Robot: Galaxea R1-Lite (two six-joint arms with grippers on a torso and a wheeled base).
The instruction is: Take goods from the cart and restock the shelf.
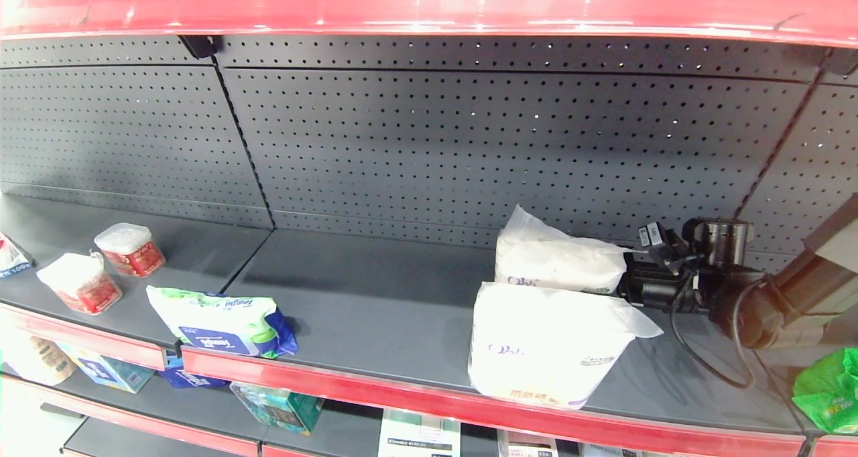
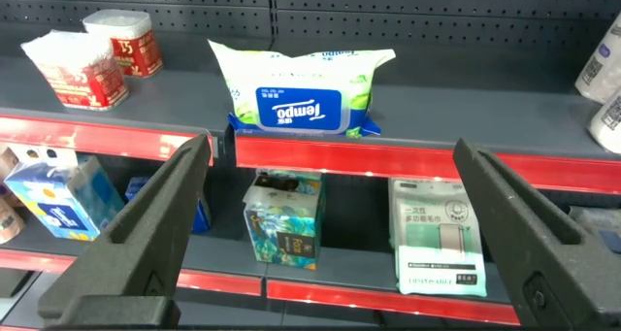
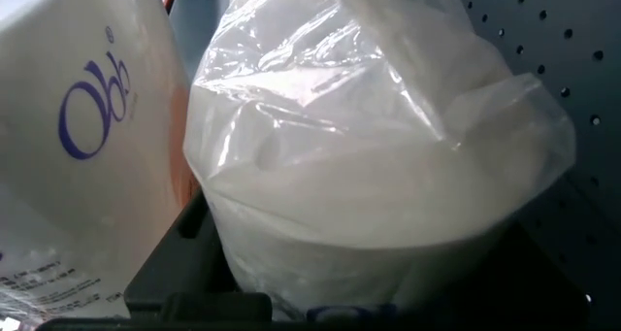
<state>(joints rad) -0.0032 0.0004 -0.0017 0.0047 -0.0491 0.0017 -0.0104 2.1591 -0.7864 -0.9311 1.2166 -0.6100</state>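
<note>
1. Shelf [image 1: 375,289]: long grey board, bare through the middle. By my reckoning most of the restocking is left.
2. Near white pack [image 1: 543,343]: stands at the front edge, right of centre. Counts as placed.
3. Far white pack [image 1: 556,259]: lies just behind it, by the back wall. The right gripper [image 1: 633,269] is clamped on its right end, so the release is not yet done.
4. Wipes pack [image 1: 221,323]: front edge, left of centre. Placed.
5. Two small tubs [image 1: 131,248]: far left, near each other.
6. Left gripper [image 2: 330,147]: claw wide apart, carrying nothing, facing the wipes pack.
</note>
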